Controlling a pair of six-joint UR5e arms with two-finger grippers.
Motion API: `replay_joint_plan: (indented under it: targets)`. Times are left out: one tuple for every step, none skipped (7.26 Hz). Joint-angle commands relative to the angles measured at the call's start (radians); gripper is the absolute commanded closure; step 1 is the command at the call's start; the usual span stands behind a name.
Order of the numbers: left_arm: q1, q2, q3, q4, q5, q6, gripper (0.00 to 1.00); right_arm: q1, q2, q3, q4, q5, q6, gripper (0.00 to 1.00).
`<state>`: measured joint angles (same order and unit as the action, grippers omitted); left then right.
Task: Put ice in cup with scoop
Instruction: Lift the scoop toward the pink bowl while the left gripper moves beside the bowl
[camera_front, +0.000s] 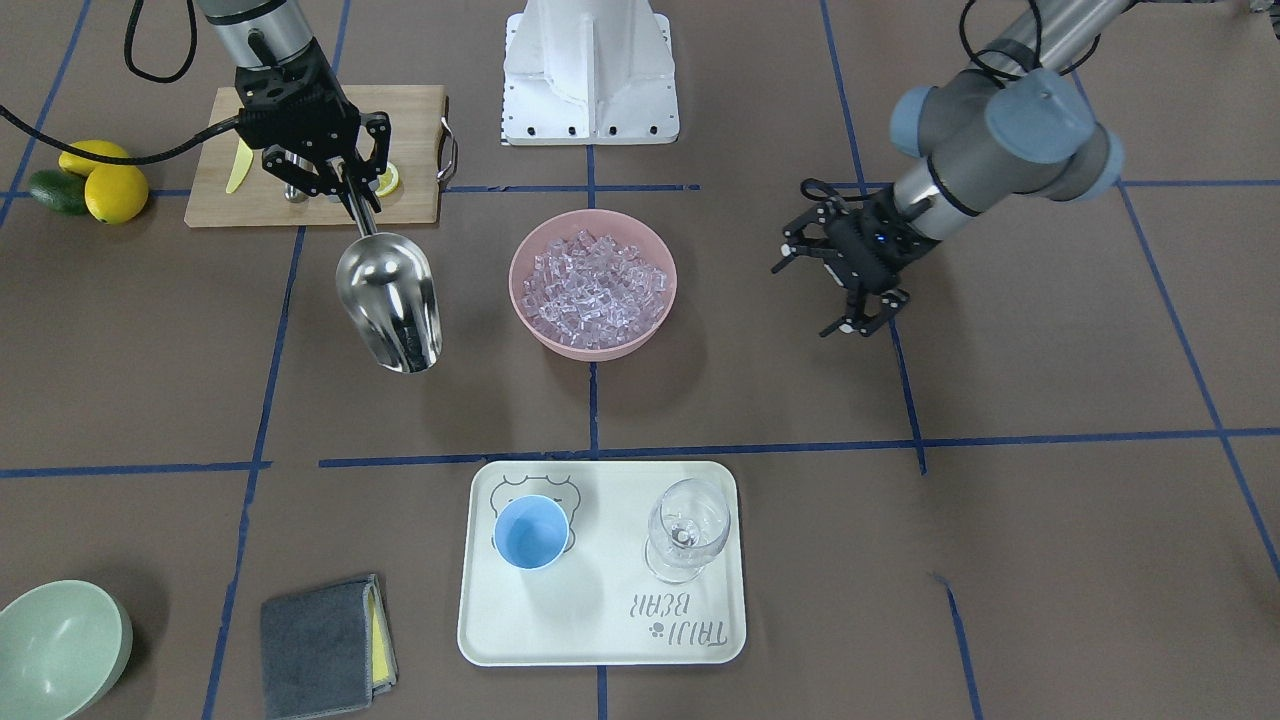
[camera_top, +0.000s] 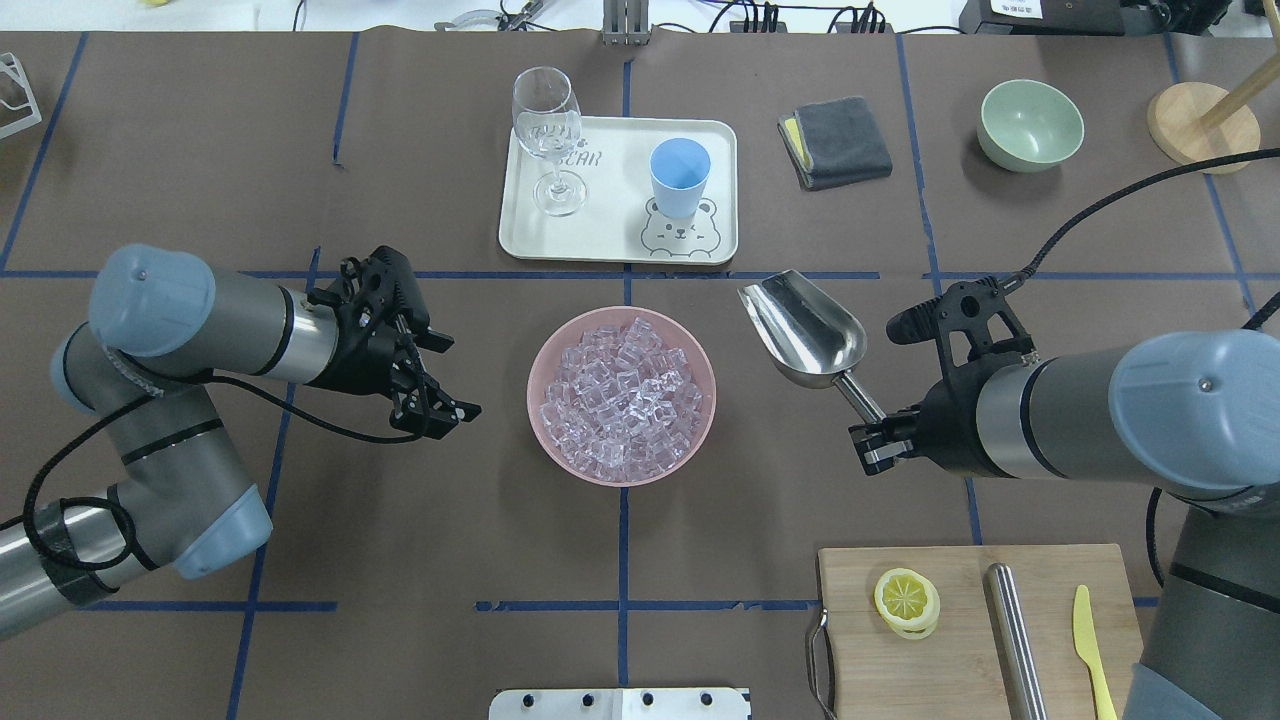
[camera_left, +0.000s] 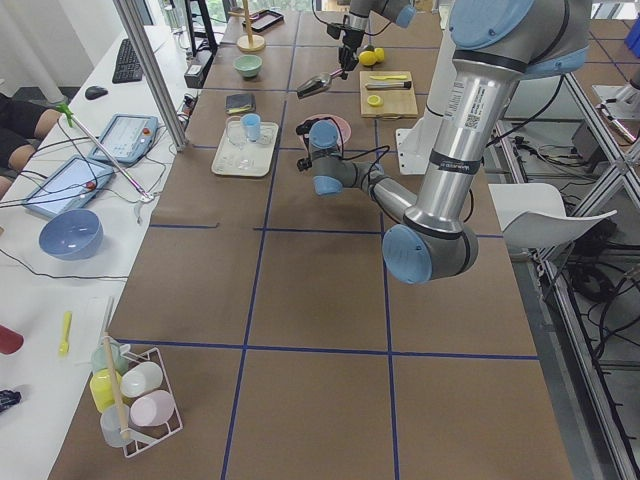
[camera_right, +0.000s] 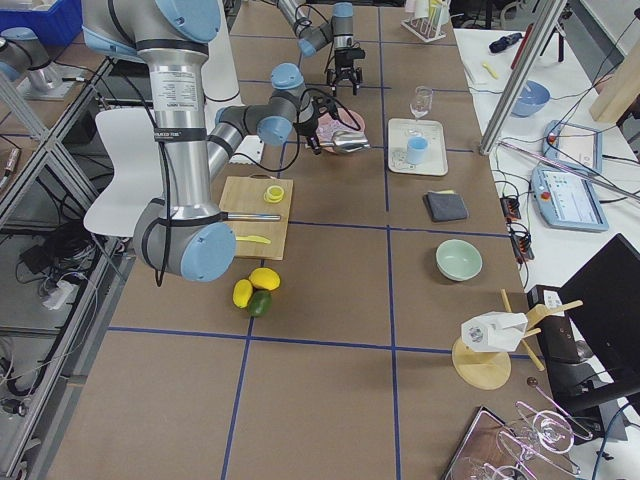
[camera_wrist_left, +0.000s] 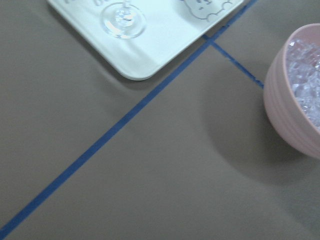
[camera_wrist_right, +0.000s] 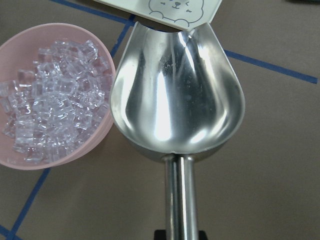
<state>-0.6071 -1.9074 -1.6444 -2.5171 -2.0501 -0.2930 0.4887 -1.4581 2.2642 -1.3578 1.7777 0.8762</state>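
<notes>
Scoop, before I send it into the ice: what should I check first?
1. Grip on the scoop: right jaws shut on its handle. Ok.
2. Scoop's trough: empty, open side up. Ok.
3. Ice: heaped in the pink bowl, beside the scoop. Ok.
4. Cup: upright, empty, on the tray. Ok.
5. Wine glass: on the same tray, apart from the cup. Ok.
6. Left jaws: open, on the bowl's other side, not touching it. Ok.
</notes>
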Motion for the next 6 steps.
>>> replay_joint_plan:
  targets:
    - [0.087,-0.024,0.017,-0.034,0.04,0.088,0.0,-0.019,0.089,0.012,-0.096,0.029,-0.057,1.0]
    - [0.092,-0.015,0.018,-0.04,0.139,0.095,0.0,-0.033,0.157,0.026,-0.201,0.026,-0.059,1.0]
    - [0.096,0.0,0.021,-0.058,0.294,0.094,0.0,-0.036,0.203,0.031,-0.263,0.025,-0.059,1.0]
    - [0.096,0.002,0.024,-0.058,0.345,0.095,0.0,-0.038,0.208,0.032,-0.268,0.023,-0.059,1.0]
    - [0.099,-0.001,0.031,-0.068,0.346,0.095,0.0,-0.05,0.208,0.028,-0.273,0.025,-0.062,1.0]
    - [0.105,-0.007,0.037,-0.066,0.346,0.095,0.0,-0.059,0.209,0.028,-0.274,0.026,-0.089,1.0]
